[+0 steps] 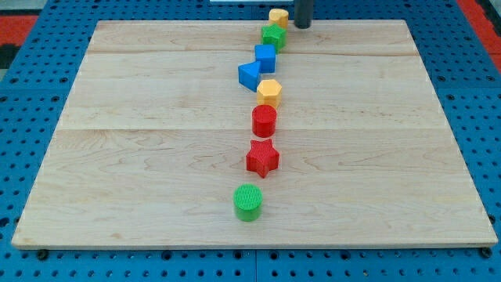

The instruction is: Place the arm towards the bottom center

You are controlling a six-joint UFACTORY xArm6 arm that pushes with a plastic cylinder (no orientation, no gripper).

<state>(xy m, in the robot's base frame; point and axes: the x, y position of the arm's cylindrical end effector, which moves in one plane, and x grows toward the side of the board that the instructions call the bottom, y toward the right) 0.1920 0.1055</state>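
My tip point(301, 25) is at the view's top, just right of centre, close to the right of a small yellow block point(278, 16) at the board's top edge. Below that block a line of blocks runs down the middle: a green star-like block point(273, 35), a blue cube point(265, 57), a blue wedge-like block point(249, 74), a yellow hexagonal block point(269, 92), a red cylinder point(264, 121), a red star point(262, 157) and a green cylinder point(248, 202) nearest the view's bottom.
The wooden board point(141, 157) lies on a blue pegboard surface point(31, 94) that surrounds it on all sides.
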